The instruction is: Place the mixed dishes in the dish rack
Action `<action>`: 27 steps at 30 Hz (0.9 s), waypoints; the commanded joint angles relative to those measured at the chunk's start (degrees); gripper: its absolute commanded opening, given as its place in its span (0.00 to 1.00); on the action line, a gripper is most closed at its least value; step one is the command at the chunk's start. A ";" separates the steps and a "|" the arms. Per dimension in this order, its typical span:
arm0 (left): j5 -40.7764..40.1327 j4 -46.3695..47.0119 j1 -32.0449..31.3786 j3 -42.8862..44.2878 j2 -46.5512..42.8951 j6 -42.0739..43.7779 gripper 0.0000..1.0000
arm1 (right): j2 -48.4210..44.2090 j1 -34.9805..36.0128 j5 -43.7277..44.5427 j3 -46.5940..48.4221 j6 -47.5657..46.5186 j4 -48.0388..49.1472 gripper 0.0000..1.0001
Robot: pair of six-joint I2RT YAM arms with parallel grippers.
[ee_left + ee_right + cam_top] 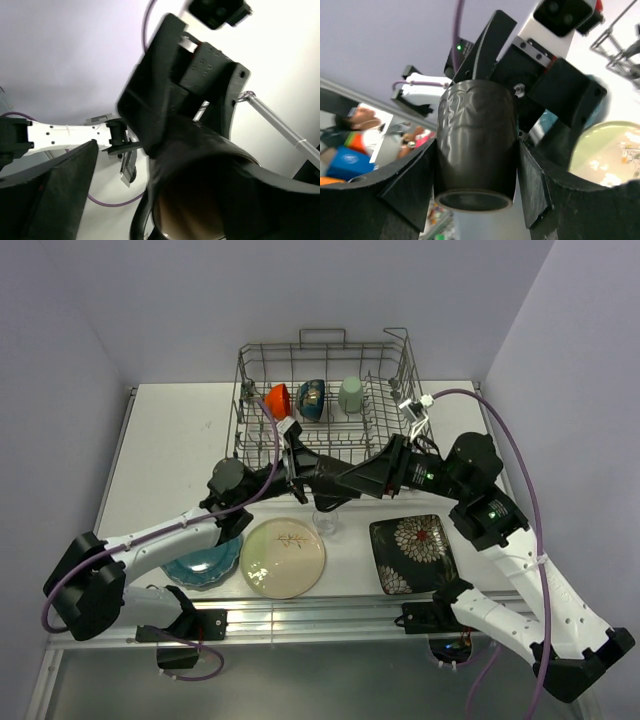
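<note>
I had the brown mug [475, 145] up off the table, just in front of the near wall of the dish rack [246, 390], at the spot where my two arms met. The right pincer [476, 170] was closed round it. One finger lay against each side of the mug, and the mug's long axis ran along those fingers with one end toward the palm. The left pincer [322, 485] came at the same mug head-on from the opposite side, and its wrist camera looked straight into the mug's open mouth. Its jaws stood wide, with a clear gap beside the one finger I could see, so I judged it was gripping nothing. What mattered for the next move was that the rack lay beyond the mug, on the far side from both bases, while the left pincer sat right at the mug's mouth. I reckoned the left arm had to draw away from the rack's front before the right could carry the mug over the near wall and in among the tines.
</note>
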 commanded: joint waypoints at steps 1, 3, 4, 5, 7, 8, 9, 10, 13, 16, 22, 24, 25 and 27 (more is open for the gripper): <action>-1.85 6.78 2.06 -0.95 -2.02 -2.38 0.99 | 1.31 0.79 0.07 3.87 -1.81 0.30 0.00; -2.03 3.10 3.65 -2.10 -3.78 -1.59 0.99 | 1.67 0.78 0.60 4.93 -2.86 -1.18 0.00; -1.85 1.34 5.74 -3.06 -5.79 -0.97 0.99 | 2.37 0.78 1.04 6.24 -3.39 -1.80 0.00; -1.85 -1.64 6.89 -3.42 -7.12 1.12 0.99 | 2.81 0.70 1.74 7.04 -4.61 -3.29 0.00; -2.11 -17.02 11.01 -2.12 -12.12 5.25 0.99 | 5.00 0.43 3.40 10.27 -6.80 -5.49 0.00; -2.72 -25.05 12.60 -0.45 -13.97 11.88 0.99 | 5.88 0.26 3.94 11.43 -7.60 -7.68 0.00; -3.95 -34.27 14.01 4.44 -16.77 15.43 0.99 | 6.85 0.17 4.72 12.74 -8.39 -8.92 0.00; -7.09 -51.33 17.33 7.01 -17.58 19.30 0.99 | 8.68 0.17 5.52 15.19 -9.27 -9.97 0.00; -15.95 -76.17 21.92 17.91 -18.56 31.44 0.99 | 12.90 -0.27 9.29 20.90 -13.65 -14.28 0.00; -23.01 -89.78 22.99 28.70 -14.96 39.01 0.99 | 19.83 -0.53 16.31 29.93 -17.53 -22.53 0.00; -27.25 -102.83 22.99 34.99 -7.84 45.08 0.96 | 40.90 -0.97 37.72 56.02 -27.63 -43.27 0.00; -27.25 -103.00 22.99 33.94 -7.40 46.14 0.96 | 46.38 -0.97 41.98 65.60 -29.49 -49.43 0.00; -27.25 -102.92 22.99 33.50 -7.48 46.58 0.96 | 51.54 -1.15 45.74 68.62 -30.97 -51.10 0.00; -27.95 -103.18 23.08 32.79 -7.66 47.54 0.96 | 55.88 -1.24 48.57 73.73 -32.30 -54.89 0.00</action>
